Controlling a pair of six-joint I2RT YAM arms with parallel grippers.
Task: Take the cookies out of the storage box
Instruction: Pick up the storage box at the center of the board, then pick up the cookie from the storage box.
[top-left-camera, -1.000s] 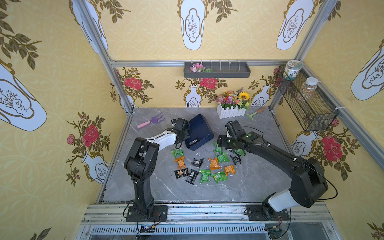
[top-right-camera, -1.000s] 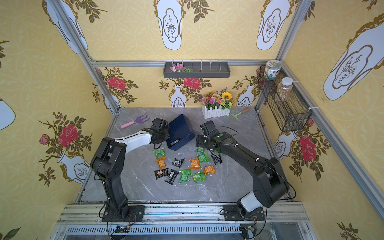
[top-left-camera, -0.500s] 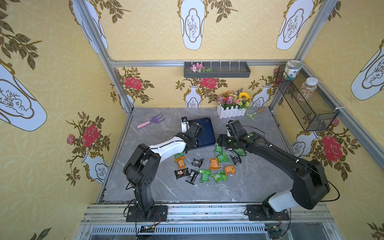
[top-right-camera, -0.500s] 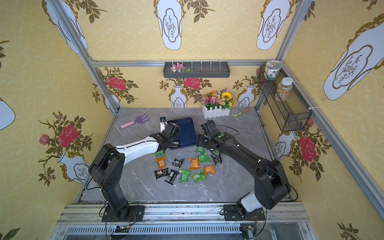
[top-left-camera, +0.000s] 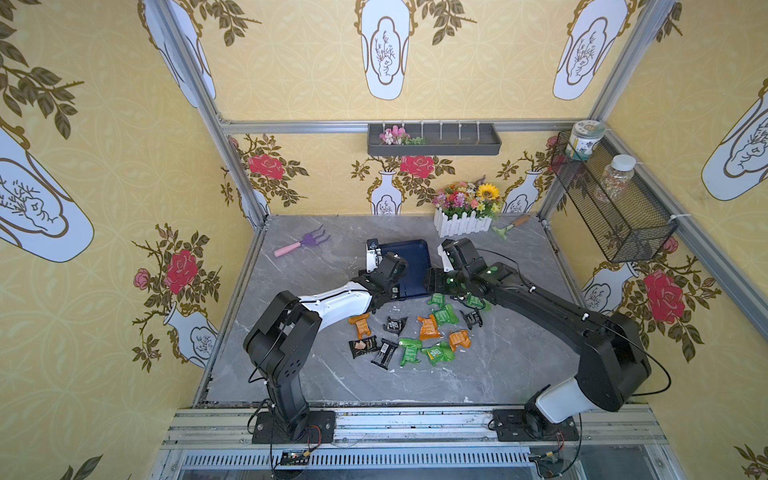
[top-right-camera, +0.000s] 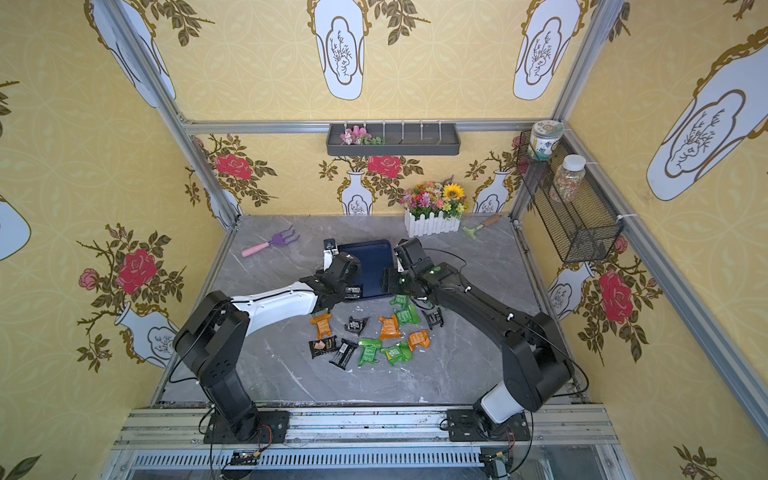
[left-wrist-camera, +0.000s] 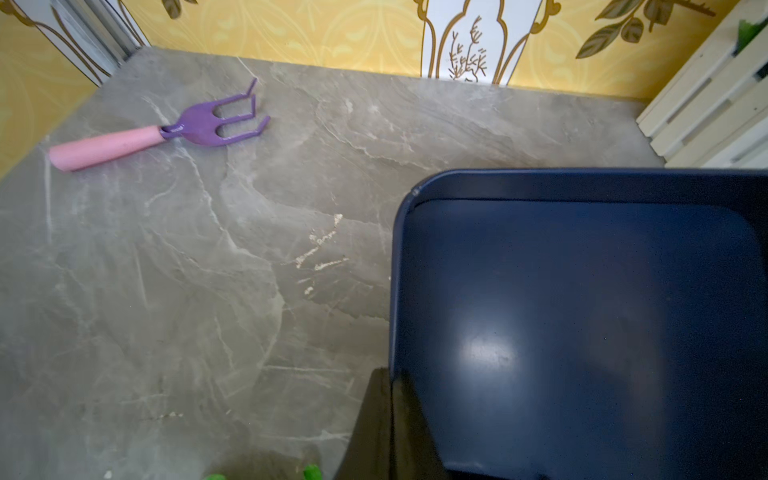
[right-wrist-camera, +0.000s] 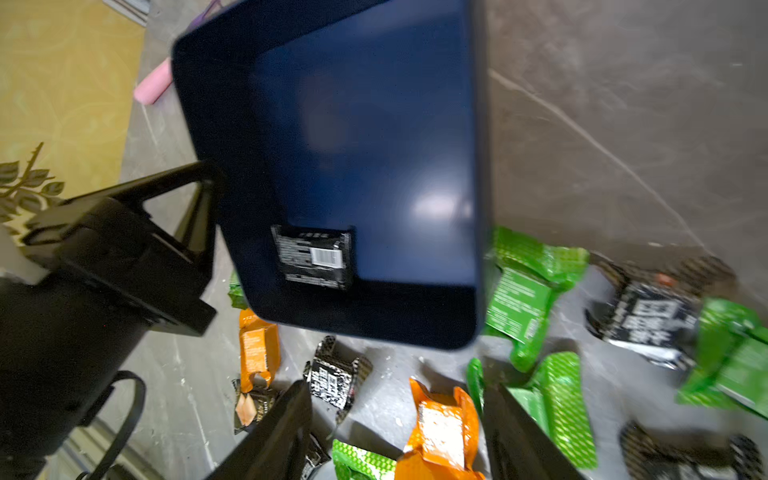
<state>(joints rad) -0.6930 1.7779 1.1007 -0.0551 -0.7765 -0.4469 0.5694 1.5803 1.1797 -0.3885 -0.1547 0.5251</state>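
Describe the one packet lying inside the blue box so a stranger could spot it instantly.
Find the navy storage box in the middle of the grey table. Against its wall nearest the scattered cookies lies one black packet. It alone sits inside the box, white barcode up; all the others lie loose on the table.

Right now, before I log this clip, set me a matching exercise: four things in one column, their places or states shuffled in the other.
Things:
1. storage box
2. black packet with barcode
3. pink-handled rake
4. jars

Places or states:
A. in the wire basket on the wall
B. inside the storage box
C. alone on the bare tabletop
D. pinched at its wall by the left hand

Pairs: 1-D, 2-B, 3-C, 4-A.
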